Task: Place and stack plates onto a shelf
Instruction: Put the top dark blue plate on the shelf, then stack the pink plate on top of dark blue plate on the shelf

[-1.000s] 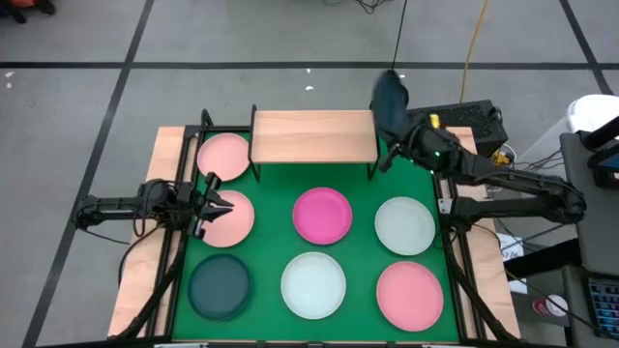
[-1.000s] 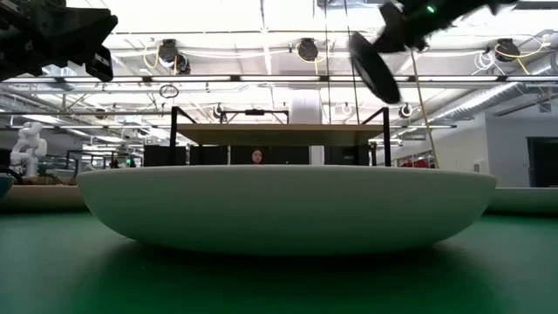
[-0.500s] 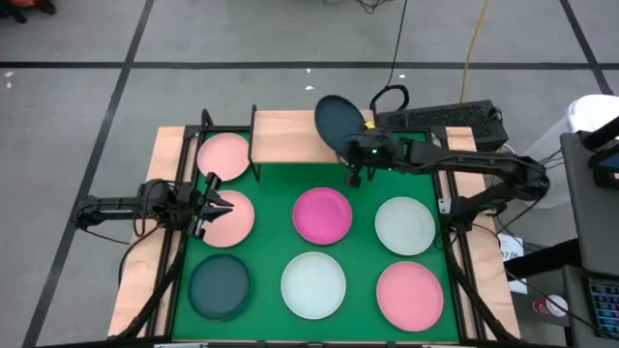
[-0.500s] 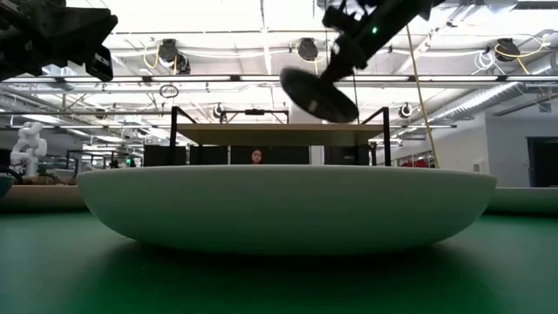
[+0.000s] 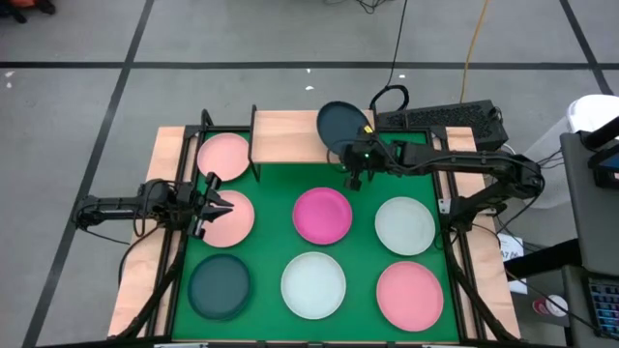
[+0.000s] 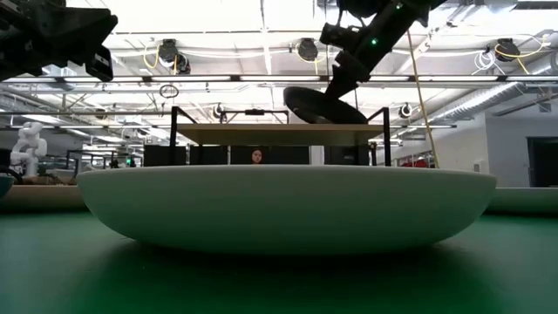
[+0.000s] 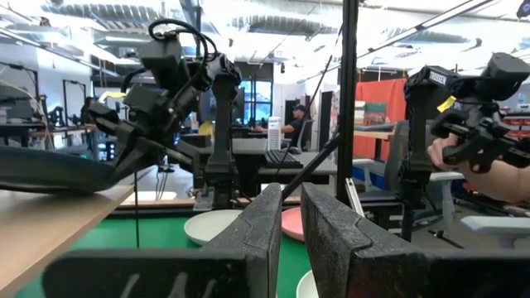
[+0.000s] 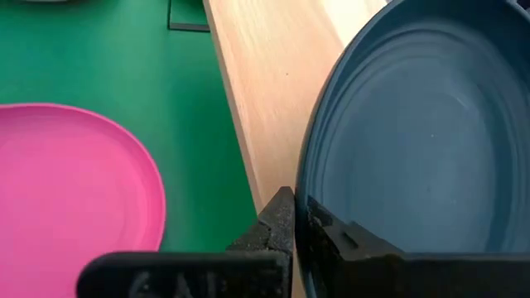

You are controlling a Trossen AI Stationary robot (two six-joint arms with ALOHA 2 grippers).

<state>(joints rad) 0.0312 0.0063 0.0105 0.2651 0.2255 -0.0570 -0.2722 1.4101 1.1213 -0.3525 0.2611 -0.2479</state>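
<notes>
Dark teal plate (image 5: 338, 124) — held by its rim in the right pincer (image 5: 355, 155), whose fingers are clamped on the edge; tilted, low over the right end of the shelf (image 5: 290, 135), whether touching the plank cannot be told. Shelf: light wooden top on black wire legs, at the far edge of the green mat (image 5: 360, 198).

On the mat, each apart from the next — magenta plate (image 5: 322, 215), whitish mint plate (image 5: 404, 225), second mint plate (image 5: 313, 284), pink plate (image 5: 410, 294), second dark teal plate (image 5: 220, 285). Light pink plate (image 5: 224, 155) lies just left of the shelf.

Left pincer (image 5: 215, 205) — fingers nearly together with a narrow gap, holding nothing, over the edge of another light pink plate (image 5: 234, 220) at the table's left side.
</notes>
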